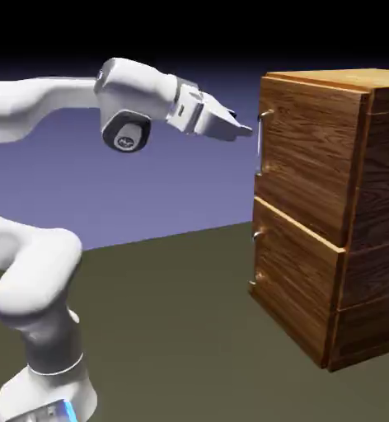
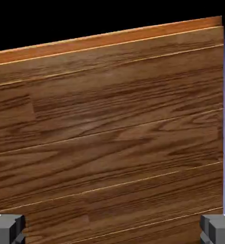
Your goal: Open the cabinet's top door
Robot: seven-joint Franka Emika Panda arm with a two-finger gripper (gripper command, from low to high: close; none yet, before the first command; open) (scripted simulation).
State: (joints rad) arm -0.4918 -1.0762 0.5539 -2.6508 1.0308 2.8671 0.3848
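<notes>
At the right of the exterior view stands the cabinet (image 1: 346, 222), its top door (image 1: 305, 157) flush and closed. Upper centre, the gripper (image 1: 246, 129) points right, tips just beside the silver handle (image 1: 260, 136). Across the hand view, wood grain fills the frame, and the fingers (image 2: 7, 228) sit spread wide at the bottom corners.

The pincer (image 1: 246, 128) sits just before the top door (image 1: 309, 157).
</notes>
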